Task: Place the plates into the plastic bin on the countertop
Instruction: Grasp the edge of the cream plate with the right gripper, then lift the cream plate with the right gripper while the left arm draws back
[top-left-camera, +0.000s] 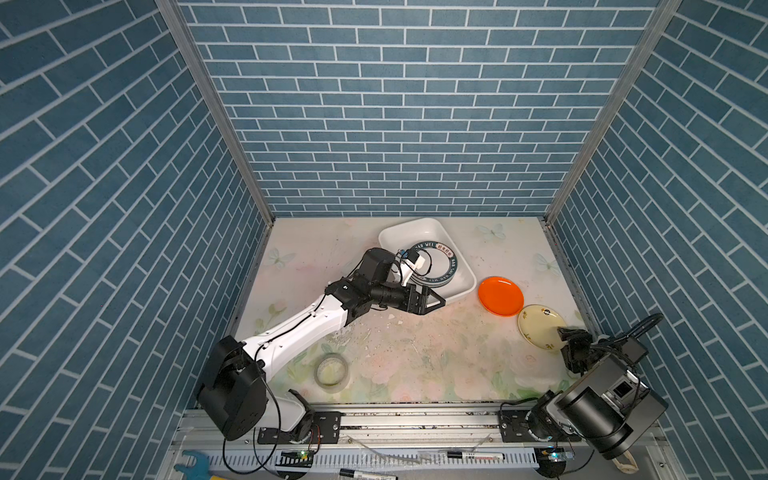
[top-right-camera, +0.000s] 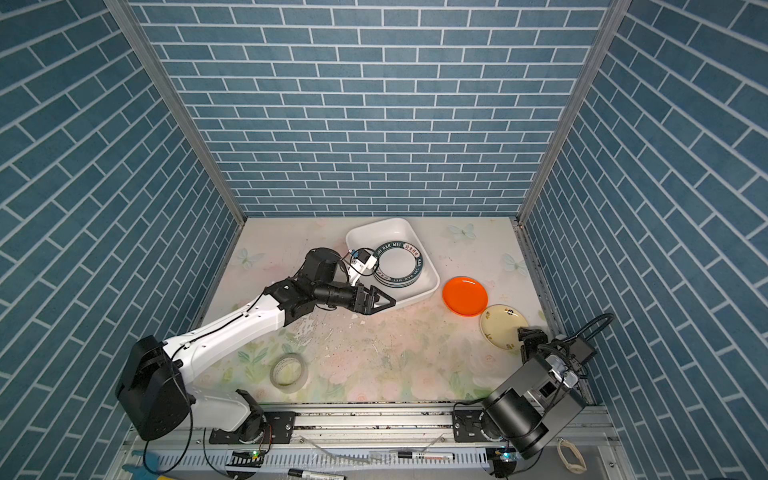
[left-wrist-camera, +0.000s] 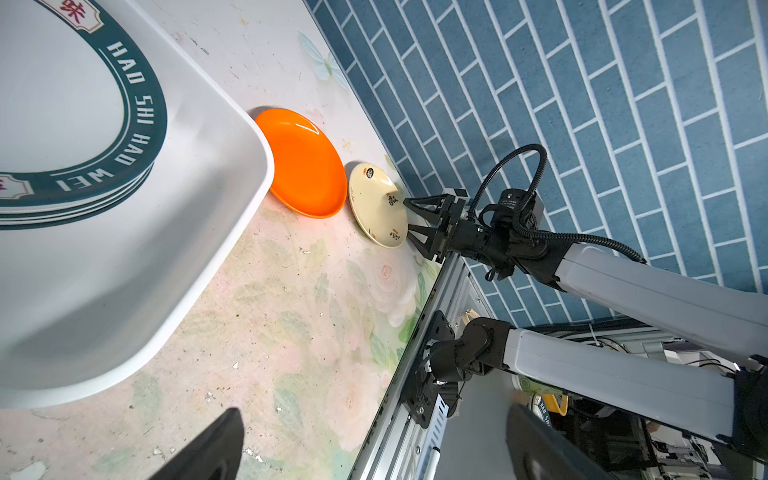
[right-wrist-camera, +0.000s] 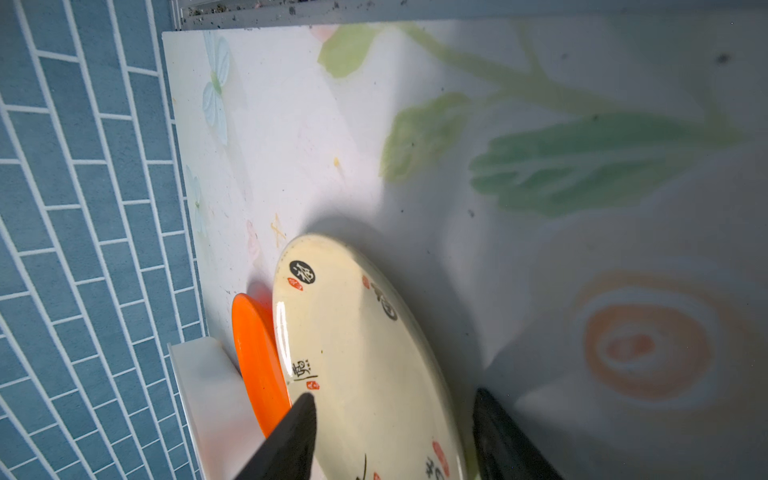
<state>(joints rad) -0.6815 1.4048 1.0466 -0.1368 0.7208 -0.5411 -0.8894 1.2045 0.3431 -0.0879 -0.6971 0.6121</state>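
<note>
A: While the right gripper (left-wrist-camera: 407, 215) straddles the pale yellow plate (left-wrist-camera: 376, 203) rim, are its jaws clamped?
B: No. Part-open, one finger over the face, one outside the rim.
A: Orange plate (left-wrist-camera: 303, 166)?
B: Past the tips, right against the yellow one, on the countertop (top-left-camera: 415, 353).
A: Left gripper (top-left-camera: 438, 302)?
B: Jaws wide, empty. Plastic bin (top-left-camera: 415, 226) wall well below the tips, green-rimmed plate stack (top-left-camera: 442, 264) inside.
</note>
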